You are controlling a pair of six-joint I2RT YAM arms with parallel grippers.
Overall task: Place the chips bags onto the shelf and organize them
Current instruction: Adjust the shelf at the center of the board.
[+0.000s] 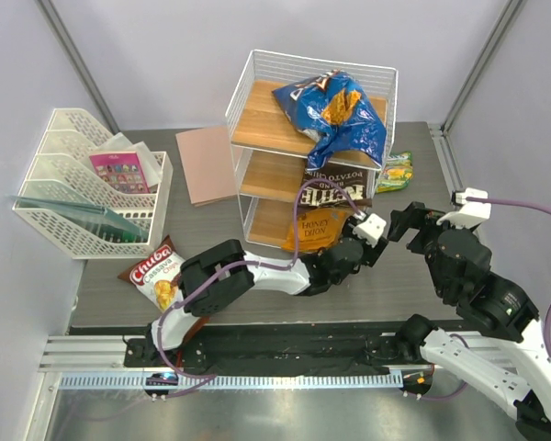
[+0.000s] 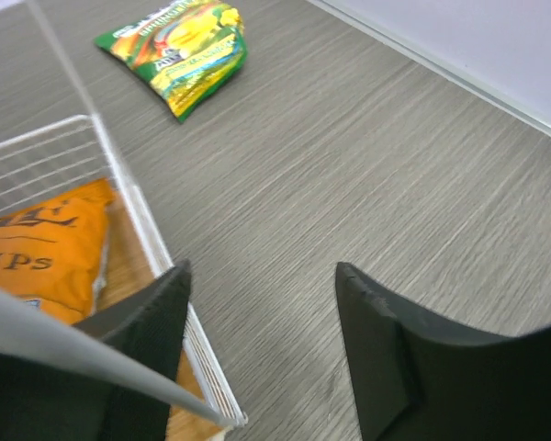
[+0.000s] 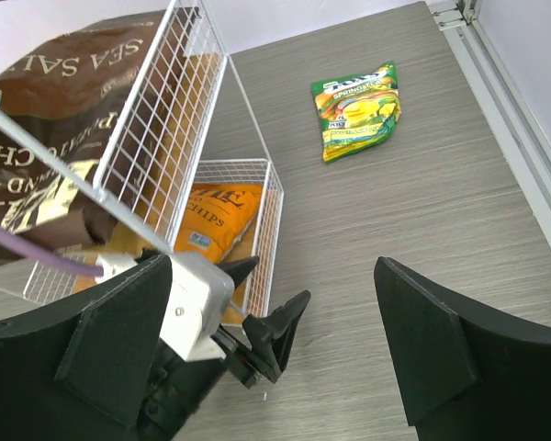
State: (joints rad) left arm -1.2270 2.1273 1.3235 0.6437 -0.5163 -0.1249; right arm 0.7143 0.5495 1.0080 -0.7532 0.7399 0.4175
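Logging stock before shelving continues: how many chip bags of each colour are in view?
Blue bag: 1
Dark brown bag: 1
Orange bag: 1
Green-yellow bag: 1
Brown-and-white bag: 1
Total: 5

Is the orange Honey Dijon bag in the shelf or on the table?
In: orange bag lies on the bottom board of the shelf, inside its wire walls.

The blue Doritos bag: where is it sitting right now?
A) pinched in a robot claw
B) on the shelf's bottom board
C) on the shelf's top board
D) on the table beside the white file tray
C: the blue Doritos bag lies crumpled on the top wooden board of the shelf.
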